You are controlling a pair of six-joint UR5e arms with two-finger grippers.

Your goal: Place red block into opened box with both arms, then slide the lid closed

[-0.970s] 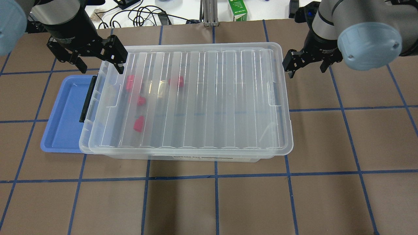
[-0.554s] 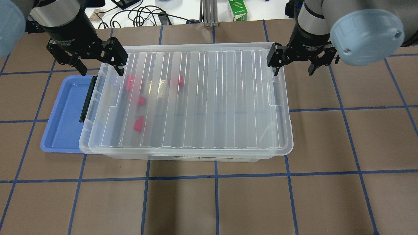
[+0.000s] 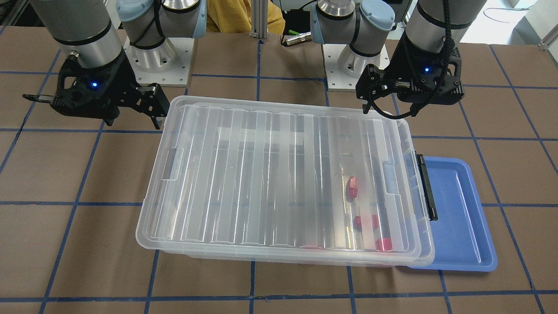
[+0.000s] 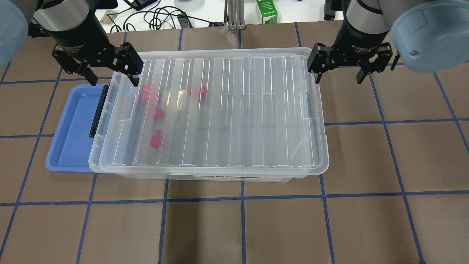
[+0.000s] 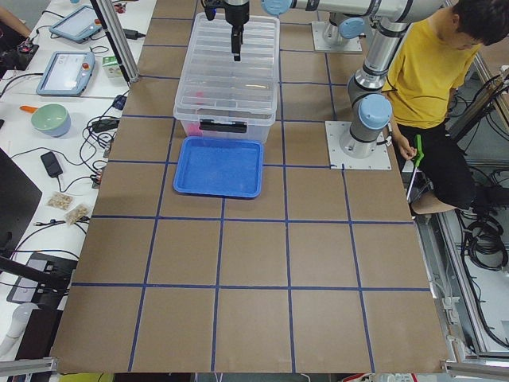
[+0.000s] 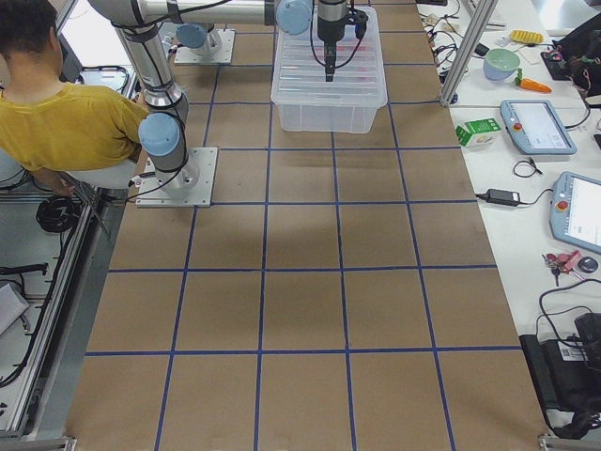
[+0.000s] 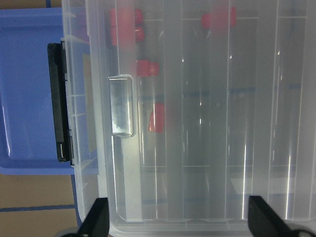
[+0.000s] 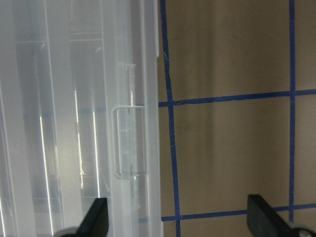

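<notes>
Since the earlier overhead picture, the right gripper (image 4: pixel 339 77) has risen higher above the box's far right corner. The left gripper (image 4: pixel 113 76), the box and the lid are unchanged.

The table (image 4: pixel 366 220) is covered in matt brown board ruled into squares by blue tape. It lies bare on the box's near side and beyond its right end.

The box (image 4: pixel 220 176) is a shallow clear plastic rectangle. The lid (image 4: pixel 238 110), a clear sheet with long parallel ridges and a raised rim, lies on top of it. At the left end the box's rim shows just beyond the lid's edge, along with a black latch bar (image 4: pixel 97 112).

A flat blue tray (image 4: pixel 73 124) lies against that same end, partly under the box.

Both grippers hover at the box's far corners, jaws spread wide and holding nothing. One left finger is over the lid's corner. One right finger is at the box's rim, and its partner is over bare table. Contact cannot be judged.

The red blocks (image 4: pixel 156 139) are small, glossy and stubby. They lie inside the box under the lid, near the latch end and on the near side of the left gripper.
</notes>
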